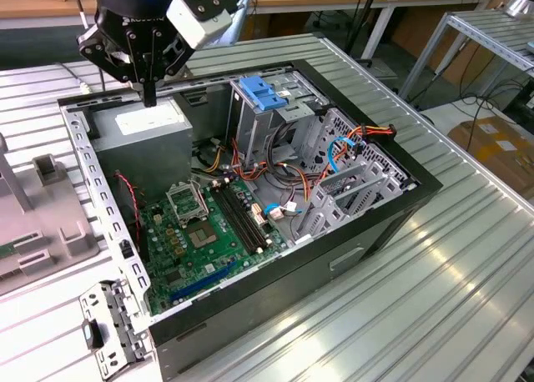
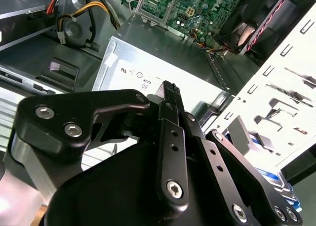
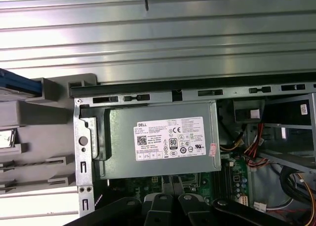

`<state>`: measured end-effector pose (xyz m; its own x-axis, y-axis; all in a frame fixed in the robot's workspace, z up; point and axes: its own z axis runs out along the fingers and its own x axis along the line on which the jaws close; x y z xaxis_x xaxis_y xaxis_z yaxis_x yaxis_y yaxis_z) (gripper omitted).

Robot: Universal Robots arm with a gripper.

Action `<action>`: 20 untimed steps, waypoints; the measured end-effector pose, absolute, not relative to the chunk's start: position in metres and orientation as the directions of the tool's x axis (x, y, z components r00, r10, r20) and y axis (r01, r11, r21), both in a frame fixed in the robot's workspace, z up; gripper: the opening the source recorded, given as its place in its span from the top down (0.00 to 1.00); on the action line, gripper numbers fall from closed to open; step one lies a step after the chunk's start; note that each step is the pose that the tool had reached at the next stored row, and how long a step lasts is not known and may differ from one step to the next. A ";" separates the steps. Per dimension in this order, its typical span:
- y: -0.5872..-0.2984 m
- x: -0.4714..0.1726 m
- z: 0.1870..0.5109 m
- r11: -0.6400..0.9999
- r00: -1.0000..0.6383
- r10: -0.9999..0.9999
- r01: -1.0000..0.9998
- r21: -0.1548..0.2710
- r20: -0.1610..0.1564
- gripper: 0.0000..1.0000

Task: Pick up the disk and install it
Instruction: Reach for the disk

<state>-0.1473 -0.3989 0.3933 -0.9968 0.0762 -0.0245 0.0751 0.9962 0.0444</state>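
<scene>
My gripper [image 1: 150,97] hangs shut and holds nothing, its fingers pressed together and pointing down just above the grey power-supply box [image 1: 143,130] at the far left corner of the open computer case [image 1: 367,223]. In the second wrist view the joined fingertips [image 2: 171,90] stand over that box's white label [image 2: 143,78]. Only a blue edge of the disk [image 3: 17,83] shows in the first wrist view, lying on a grey holder [image 3: 47,100] outside the case wall. The second wrist view shows blue and white stripes of the disk [image 2: 279,184] past the perforated case frame.
Inside the case are a metal drive cage with a blue top [image 1: 263,94], bundles of cables [image 1: 334,161] and a green motherboard [image 1: 204,232]. A grey fixture [image 1: 46,232] stands on the ribbed table at the exterior view's left. A loose metal bracket [image 1: 113,332] lies near the front.
</scene>
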 end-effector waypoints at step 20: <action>-0.399 -0.161 0.393 0.996 -0.997 0.076 0.075 0.044 -0.024 0.89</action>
